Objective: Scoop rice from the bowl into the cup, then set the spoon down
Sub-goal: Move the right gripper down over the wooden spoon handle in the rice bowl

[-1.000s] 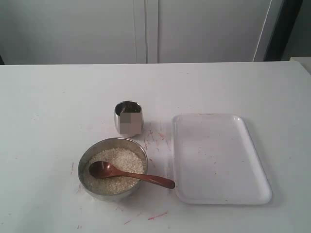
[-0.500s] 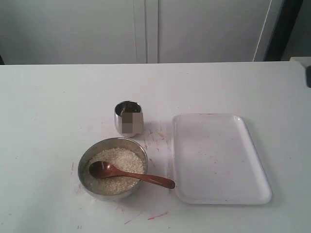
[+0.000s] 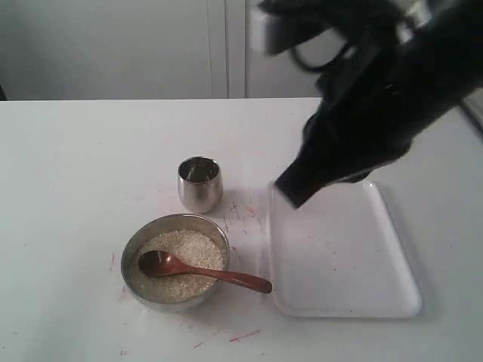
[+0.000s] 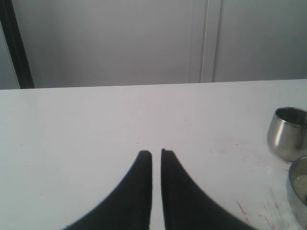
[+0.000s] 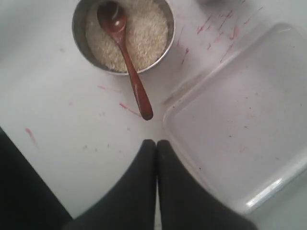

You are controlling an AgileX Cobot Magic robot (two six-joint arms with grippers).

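A steel bowl holds a heap of white rice. The dark wooden spoon lies in it, scoop on the rice and handle sticking out over the rim towards the tray. The small steel cup stands just behind the bowl. My right gripper hangs blurred above the tray's near-left corner; in its wrist view it is shut and empty, a little short of the spoon's handle end. My left gripper is open and empty over bare table, with the cup off to one side.
A clear plastic tray lies right of the bowl, and its rim lies beside my right fingers. Red marks speckle the white table around the bowl. A pale cabinet wall stands behind the table.
My right arm has swung in from the upper right and now hangs over the tray. Bowl, spoon and cup have not moved.
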